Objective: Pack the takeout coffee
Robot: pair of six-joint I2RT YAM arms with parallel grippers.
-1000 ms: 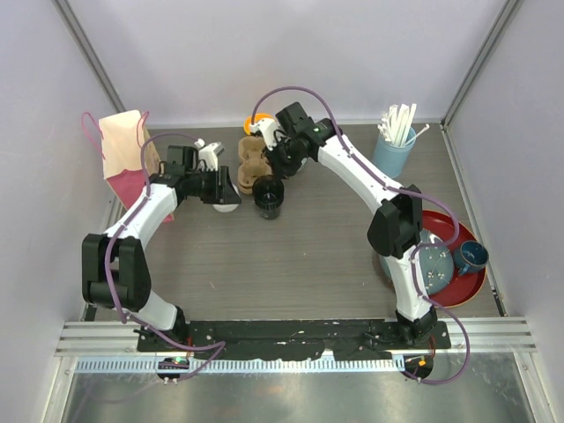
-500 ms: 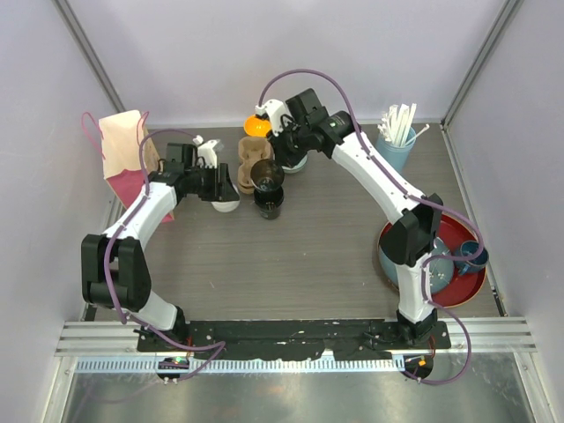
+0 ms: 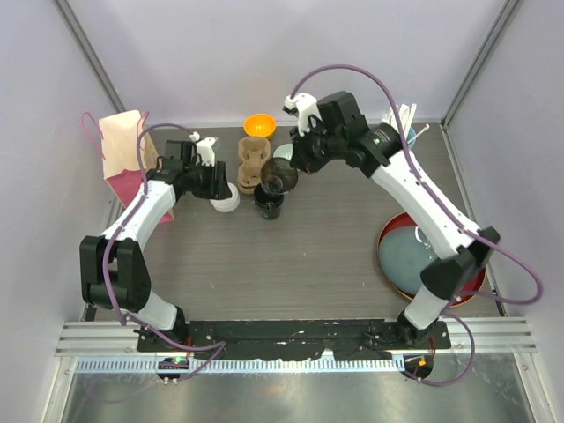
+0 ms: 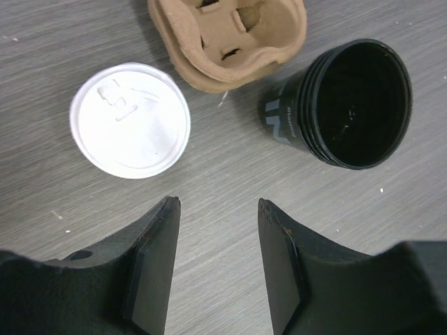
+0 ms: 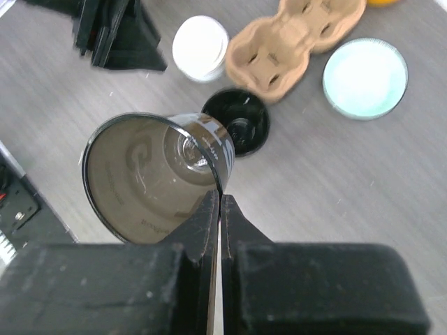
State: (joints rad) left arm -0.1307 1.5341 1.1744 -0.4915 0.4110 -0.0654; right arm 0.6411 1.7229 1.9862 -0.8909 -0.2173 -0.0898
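Stage of task: early, by my judgement; nothing is packed yet.
Done so far: no cup is lidded yet; the white lids lie in a small stack on the tabletop (image 3: 291,264).
Left to do: the cardboard carrier (image 4: 227,35) has every visible well empty. No cup shows in the paper bag (image 3: 123,150), whose inside I cannot see. Two cups lack lids, and I see spare white lids.
Left fingers (image 3: 218,187): parted to a middling gap and holding nothing. They hover just at 12 o'clock of the lid stack in the top view.
Right fingers (image 5: 220,209): pressed together on the rim of the held cup (image 5: 150,181), a dark unlidded cup tipped on its side. It appears raised off the tabletop.
Open cup (image 4: 349,105): black, upright and empty, at 3 o'clock of the lid stack and apart from it. In the top view the held cup sits at its 1 o'clock.
Carrier position: 11 o'clock of the open cup, just beside it.
Count, cups: two (one open on the tabletop, one in my right fingers).
Count, carriers: one.
Count, bags: one, at 9 o'clock of the lid stack, by the left wall.
Count, other: one orange bowl (image 3: 259,125) at 12 o'clock of the carrier. One pale blue disc (image 5: 365,77) at its 3 o'clock; lid or dish, I cannot tell. One red tray (image 3: 398,280) at the far right.
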